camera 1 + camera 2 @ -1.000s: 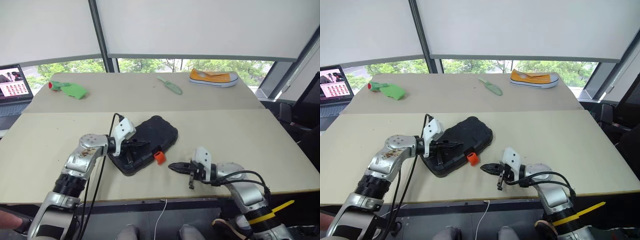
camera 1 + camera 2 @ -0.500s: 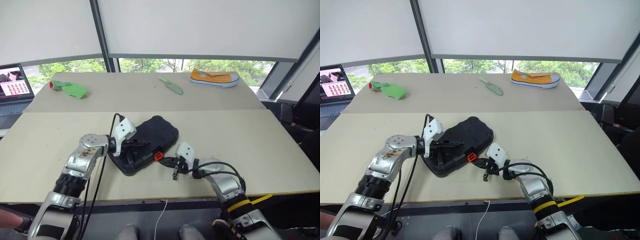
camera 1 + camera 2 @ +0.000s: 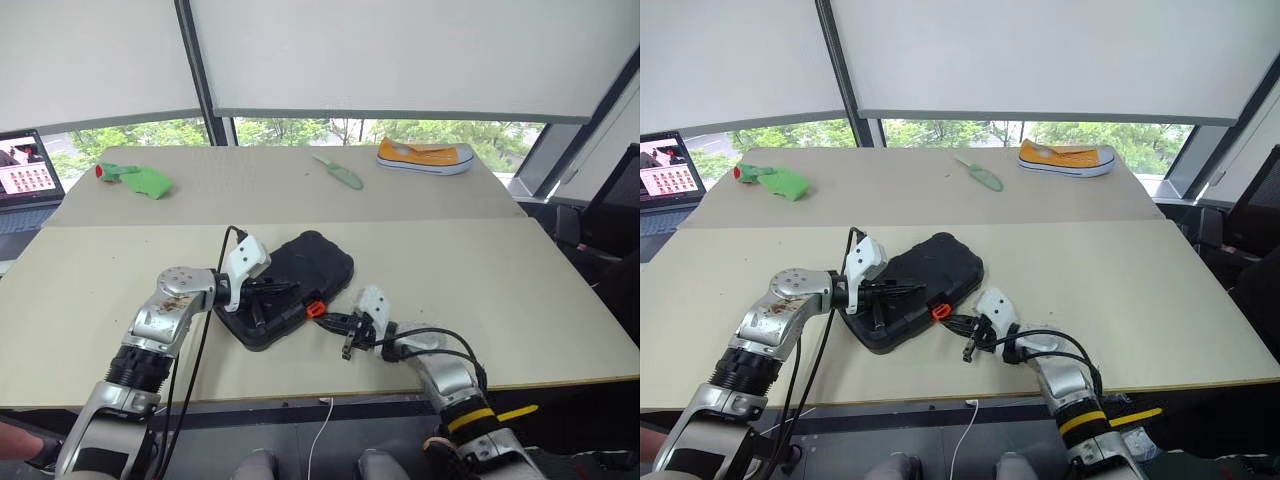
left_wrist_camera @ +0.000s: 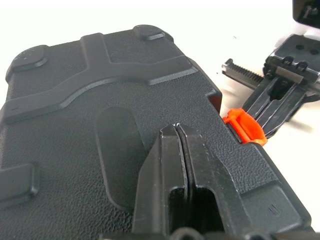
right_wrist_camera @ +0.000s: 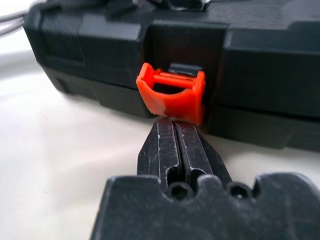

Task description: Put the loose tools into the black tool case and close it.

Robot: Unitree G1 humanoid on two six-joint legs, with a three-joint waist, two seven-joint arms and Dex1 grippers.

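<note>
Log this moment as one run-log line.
tool case: lid down, orange latch unfastened | left gripper: shut, pressing lid | right gripper: shut, tips at latch | next: likely push latch closed

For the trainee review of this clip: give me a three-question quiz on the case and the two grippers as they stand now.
1. True or false: the black tool case lies with its lid down.
2. Which gripper rests on the lid? A) left gripper B) right gripper
3. Fill in: the right gripper's shut tips sit right at the orange ____.

Key: 1 true; 2 A; 3 latch.
</note>
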